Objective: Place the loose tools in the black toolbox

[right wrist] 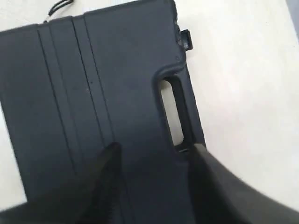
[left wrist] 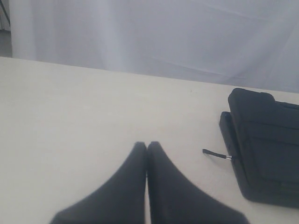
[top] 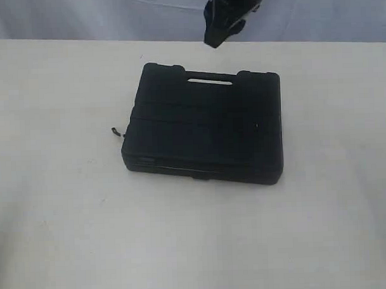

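We saw the black toolbox (top: 205,128) lying shut and flat on the white counter (top: 69,218), its slot handle (top: 210,79) along the far edge. The right jaws were about half open above the lid at the handle side, one tip over the grooved lid and the other near the end of the slot. They did not touch the plastic. The left jaws were pressed together with nothing between them, high over the counter and well apart from the case's side. The case was matte moulded plastic, rectangular with rounded corners. Long shallow grooves ran across its lid, and a small latch (right wrist: 185,39) sat at the handle edge. A thin dark tab (left wrist: 216,154) with a small silver band poked out from its side
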Controlling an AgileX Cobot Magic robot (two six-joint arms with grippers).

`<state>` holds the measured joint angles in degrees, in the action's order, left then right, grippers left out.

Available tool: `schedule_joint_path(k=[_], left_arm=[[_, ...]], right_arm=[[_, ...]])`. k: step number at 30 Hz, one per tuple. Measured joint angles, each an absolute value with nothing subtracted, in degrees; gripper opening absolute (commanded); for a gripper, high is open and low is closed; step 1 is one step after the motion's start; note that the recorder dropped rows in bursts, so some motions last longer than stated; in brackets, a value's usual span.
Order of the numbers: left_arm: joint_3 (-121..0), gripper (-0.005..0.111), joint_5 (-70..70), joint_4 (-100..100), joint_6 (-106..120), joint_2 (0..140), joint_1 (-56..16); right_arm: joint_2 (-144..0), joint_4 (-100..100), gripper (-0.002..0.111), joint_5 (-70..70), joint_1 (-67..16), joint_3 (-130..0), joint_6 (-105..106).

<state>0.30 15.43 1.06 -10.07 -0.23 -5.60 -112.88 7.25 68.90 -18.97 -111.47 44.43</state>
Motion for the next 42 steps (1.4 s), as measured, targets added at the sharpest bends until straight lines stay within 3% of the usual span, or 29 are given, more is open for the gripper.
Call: schedule_joint_path(k=[3,4,12,18,22,29,42], left_arm=[[0.30,0.000,15.43,1.06,-10.07,-0.23,-5.60],[0.30,0.000,15.43,1.06,-10.07,-0.23,-5.60],[0.30,0.000,15.43,1.06,-10.07,-0.23,-5.60],[0.30,0.000,15.43,1.06,-10.07,-0.23,-5.60],[0.30,0.000,15.43,1.06,-10.07,-0.23,-5.60],[0.30,0.000,15.43,1.06,-10.07,-0.23,-5.60],[0.30,0.000,15.43,1.06,-10.07,-0.23,-5.60]], right_arm=[[-105.26,7.25,0.001,69.03,-18.97,-106.32,43.20],[-102.89,7.25,0.000,69.20,-18.97,-104.77,42.82],[-75.75,8.13,-0.001,69.32,-21.63,-85.40,35.85],[-55.74,9.62,-0.001,69.15,-35.61,-69.04,21.48],[-46.35,6.49,-0.001,58.43,-44.23,-56.07,12.38],[-42.87,3.75,-0.001,33.13,-50.04,-39.63,8.97],[-42.04,9.62,-0.001,29.67,-50.66,-33.10,8.76]])
